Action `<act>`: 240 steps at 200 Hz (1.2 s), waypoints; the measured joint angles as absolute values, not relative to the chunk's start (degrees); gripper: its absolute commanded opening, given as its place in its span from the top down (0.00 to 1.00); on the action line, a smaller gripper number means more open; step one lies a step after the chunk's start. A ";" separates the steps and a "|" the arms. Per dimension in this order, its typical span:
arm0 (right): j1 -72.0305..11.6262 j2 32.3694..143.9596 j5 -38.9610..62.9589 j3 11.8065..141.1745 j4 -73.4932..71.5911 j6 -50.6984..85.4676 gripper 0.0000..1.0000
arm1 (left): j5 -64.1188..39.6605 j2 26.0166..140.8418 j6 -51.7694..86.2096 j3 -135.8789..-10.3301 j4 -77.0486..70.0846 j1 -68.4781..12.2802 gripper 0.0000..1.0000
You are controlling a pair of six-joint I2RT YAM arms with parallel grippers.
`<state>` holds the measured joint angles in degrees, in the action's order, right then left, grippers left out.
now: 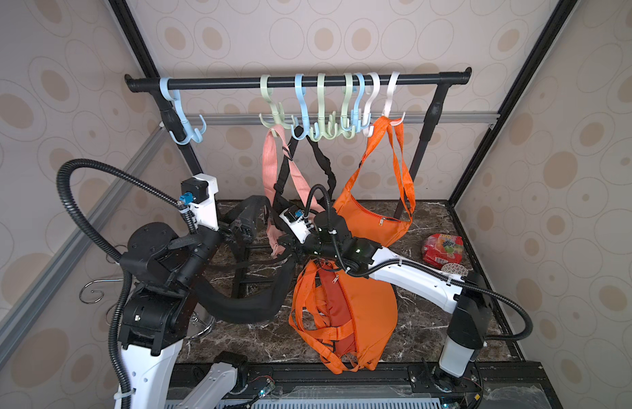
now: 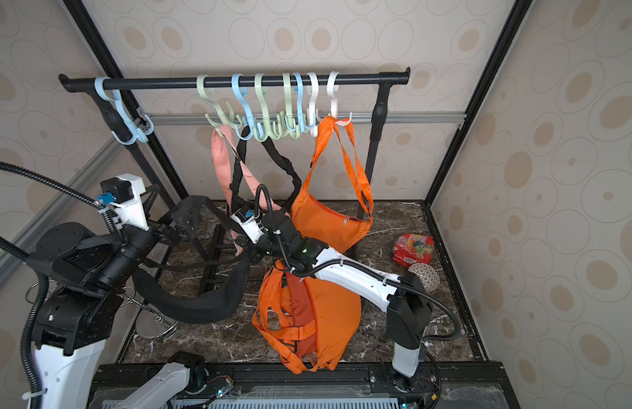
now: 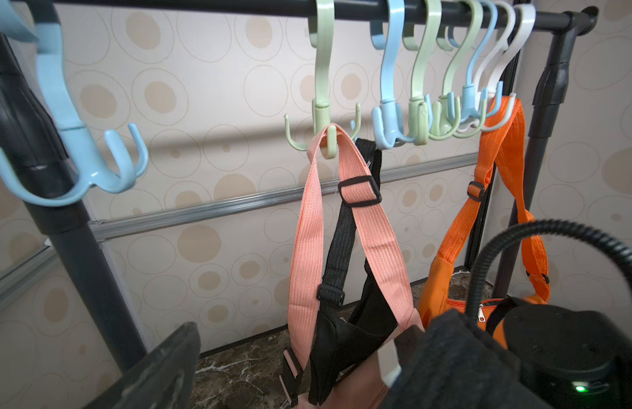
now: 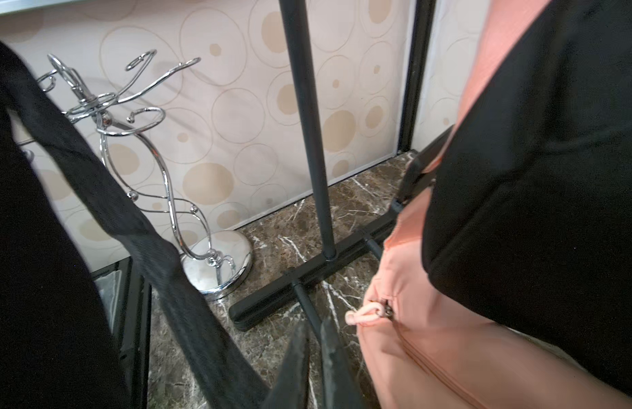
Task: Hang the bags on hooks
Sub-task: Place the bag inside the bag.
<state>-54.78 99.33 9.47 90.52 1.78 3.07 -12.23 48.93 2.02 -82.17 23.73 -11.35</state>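
Across the marble desk [image 1: 419,329] lies a loose orange bag, with a black bag [image 1: 236,306] held up between the two arms just beside it. Behind them a rail [image 1: 236,84] carries a row of hooks [image 1: 321,106]. A pink bag [image 3: 307,248] and two others hang from them, and a blue hook [image 1: 187,132] hangs apart at the left end. The right hand [image 4: 316,327] sits low between these bags, its fingers drawn almost together. The black bag's strap [image 4: 130,219] runs just beside them, though whether it is pinched is hard to tell. The left hand [image 1: 249,217] hangs spread wide, the black bag's strap over its fingers, near the pink bag.
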 measured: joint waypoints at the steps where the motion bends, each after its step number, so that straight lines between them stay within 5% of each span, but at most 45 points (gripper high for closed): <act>1: -54.78 99.13 9.32 90.43 1.78 3.07 1.00 | -12.27 48.90 2.07 -81.97 23.68 -11.35 0.00; 113: -54.35 78.81 4.86 88.90 7.27 -2.63 1.00 | -13.13 47.88 2.24 -71.29 25.32 -11.35 0.00; 177: -54.24 73.54 14.55 92.71 19.14 -5.43 1.00 | -27.11 40.73 6.13 -52.93 22.55 -11.35 0.00; 240: -52.34 72.10 13.32 87.66 21.41 -3.90 1.00 | -34.96 35.09 11.53 -46.78 14.00 -12.19 0.00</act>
